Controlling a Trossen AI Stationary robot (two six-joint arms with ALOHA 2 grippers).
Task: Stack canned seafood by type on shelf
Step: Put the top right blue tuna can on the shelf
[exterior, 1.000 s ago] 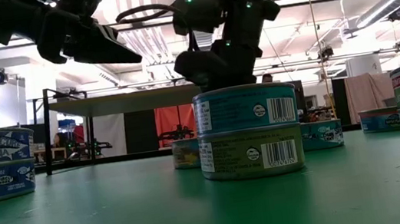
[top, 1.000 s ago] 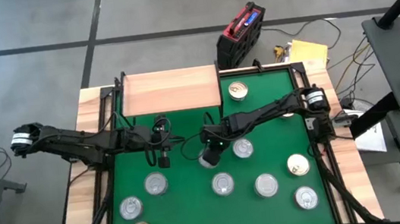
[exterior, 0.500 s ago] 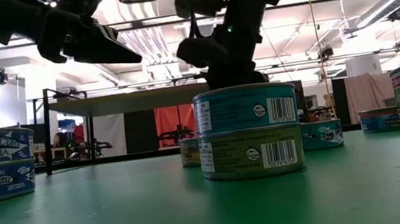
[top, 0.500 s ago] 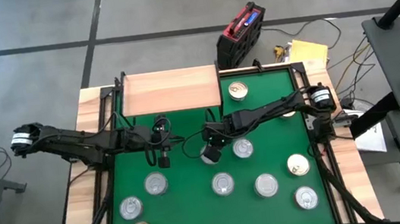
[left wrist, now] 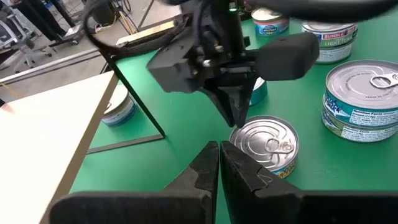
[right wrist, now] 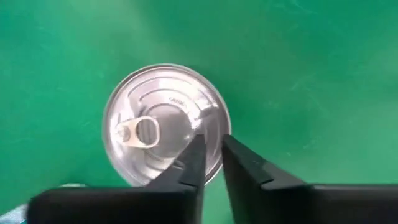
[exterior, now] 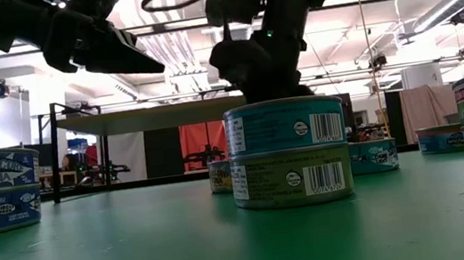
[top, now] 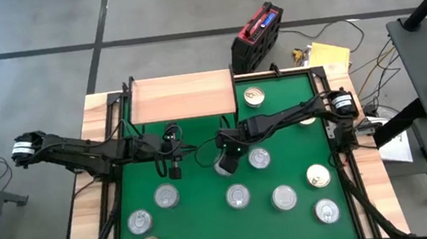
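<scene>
Both arms are dark, near black, slim jointed links. The left arm (top: 79, 152) has a silver-white ringed cap at its outer end; the right arm (top: 287, 117) shows the same ringed cap by its shoulder. A black cable loops above the right gripper (exterior: 263, 79), green lights glowing on its housing. Fingers (right wrist: 249, 168) are matte black, wedge-shaped, tapering.

On your bench (top: 98, 109), the shelf (top: 182, 96) sits at the mat's (top: 201, 219) far left corner. One tin (top: 254, 96) lies just right of it. The right hand (top: 227, 163) hangs over a single tin mid-mat; the left hand (top: 175, 171) hovers to its left.
</scene>
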